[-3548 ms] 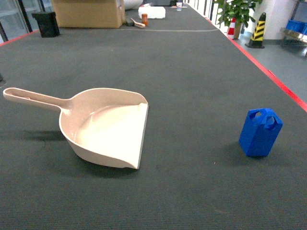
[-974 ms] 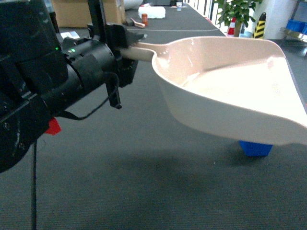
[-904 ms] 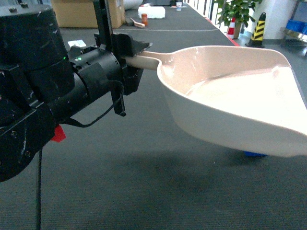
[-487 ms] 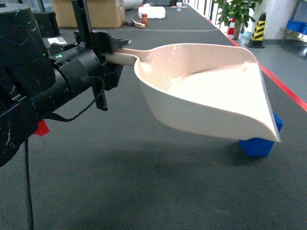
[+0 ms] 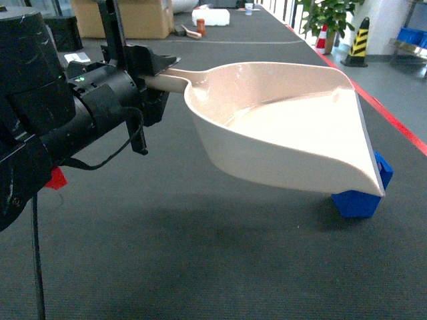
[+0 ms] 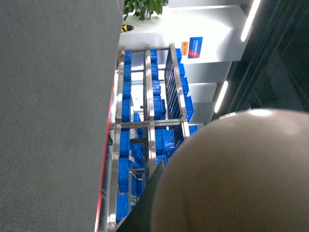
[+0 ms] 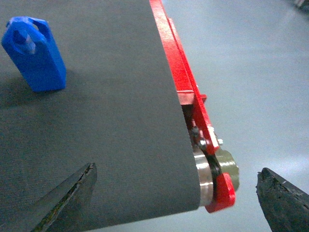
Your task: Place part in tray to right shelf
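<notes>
Black arm point(image 5: 60, 113), looping black cable point(image 5: 127, 150)

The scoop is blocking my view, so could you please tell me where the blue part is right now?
In the head view the blue part stands on the dark belt at the right, mostly hidden under the lifted scoop's lip, near the red edge strip.

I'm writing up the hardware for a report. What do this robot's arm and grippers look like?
The left arm is bulky, matte black and cylindrical, scuffed, with a small green indicator light, a looping black cable and a red part underneath. The right gripper shows two dark, worn, wedge-shaped fingers.
</notes>
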You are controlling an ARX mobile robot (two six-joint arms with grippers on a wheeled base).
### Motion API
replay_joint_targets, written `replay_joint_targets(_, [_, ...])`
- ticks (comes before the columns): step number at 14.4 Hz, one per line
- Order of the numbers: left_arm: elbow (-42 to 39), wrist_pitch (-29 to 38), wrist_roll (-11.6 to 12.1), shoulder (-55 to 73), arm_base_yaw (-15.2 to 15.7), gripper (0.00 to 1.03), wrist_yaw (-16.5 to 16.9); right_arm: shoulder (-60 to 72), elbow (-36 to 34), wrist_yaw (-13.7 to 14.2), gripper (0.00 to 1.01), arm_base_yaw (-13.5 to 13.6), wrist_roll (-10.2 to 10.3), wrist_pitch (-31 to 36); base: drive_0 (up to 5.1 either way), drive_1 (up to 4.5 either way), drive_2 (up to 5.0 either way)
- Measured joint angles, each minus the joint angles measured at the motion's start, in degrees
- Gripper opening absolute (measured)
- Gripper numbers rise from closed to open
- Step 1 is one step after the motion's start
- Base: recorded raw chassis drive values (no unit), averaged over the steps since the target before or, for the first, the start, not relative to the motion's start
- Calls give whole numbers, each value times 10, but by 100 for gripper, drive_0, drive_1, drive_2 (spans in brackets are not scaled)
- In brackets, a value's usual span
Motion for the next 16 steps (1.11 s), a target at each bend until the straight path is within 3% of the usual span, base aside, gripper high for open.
replay_joint_targets(2, [0,2,1,0,-2,13,1,142,35,-68,98,-10,-19,103,0,0,0])
replay_joint_targets(4, [0,1,1,0,-2,12,2,293,80,-116,98,-1,-40,193,0,0,0])
replay_joint_targets(6, [0,1,2,0,-2,12,2,398,124,-127,98,22,-54,249,0,0,0])
replay_joint_targets(8, [0,1,2,0,-2,12,2,530,189,-159,98,66,-66,289,0,0,0])
replay_joint_targets(11, [0,1,2,0,-2,12,2,632,243,-153,98,89,-85,318,0,0,0])
replay_joint_targets(13, [0,1,2,0,-2,12,1,702,295,-148,98,104,-84,331,0,0,0])
replay_joint_targets(15, [0,1,2,0,-2,12,2,746,331,-151,98,125,-72,332,0,0,0])
replay_joint_targets(16, [0,1,3,0,-2,12,1,777,361,-148,98,139,-56,332,0,0,0])
